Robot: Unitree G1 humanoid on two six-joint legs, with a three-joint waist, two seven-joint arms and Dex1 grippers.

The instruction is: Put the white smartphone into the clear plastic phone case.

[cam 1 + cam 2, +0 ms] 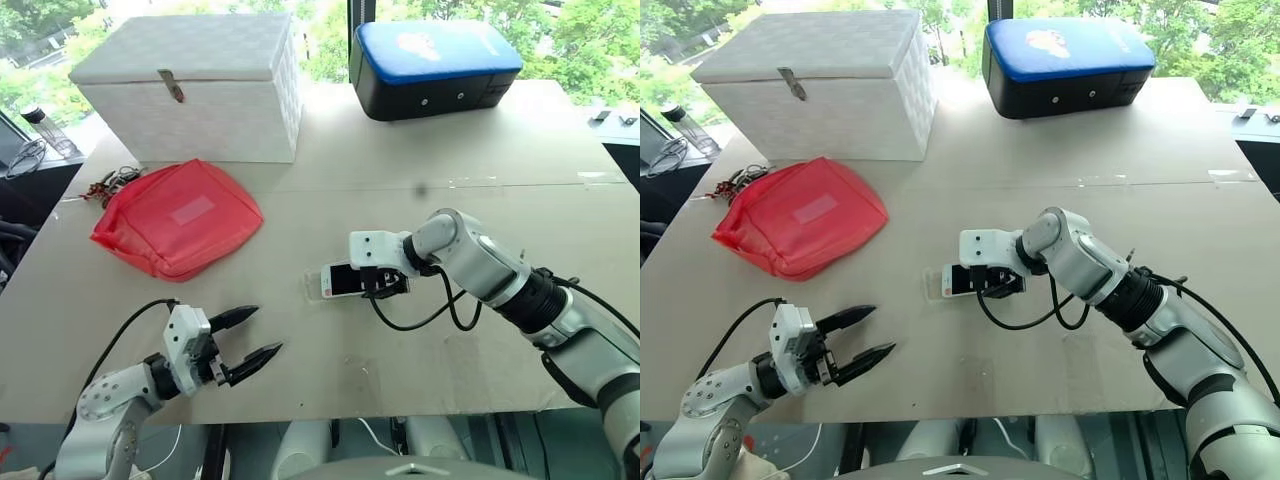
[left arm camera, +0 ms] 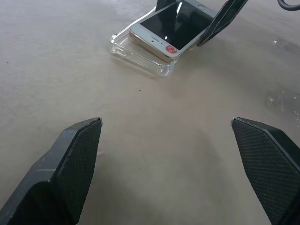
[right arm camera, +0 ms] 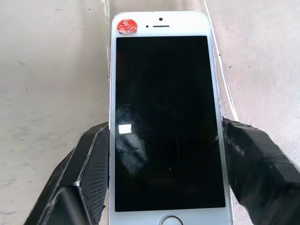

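Observation:
The white smartphone (image 3: 164, 117) lies face up with its dark screen showing and a red sticker near its top. It rests on the clear plastic phone case (image 2: 140, 58), slightly raised, with the case's rim sticking out past one end. My right gripper (image 1: 385, 283) is open and reaches down over the phone, one black finger (image 3: 91, 164) close beside each long edge. My left gripper (image 1: 266, 330) hangs open and empty near the table's front edge, well short of the phone, pointing toward it.
A red pouch (image 1: 178, 218) lies at the left, with a white latched box (image 1: 190, 85) behind it. A blue-topped black case (image 1: 435, 65) sits at the back right. A small tangle of cords (image 1: 110, 182) lies by the pouch.

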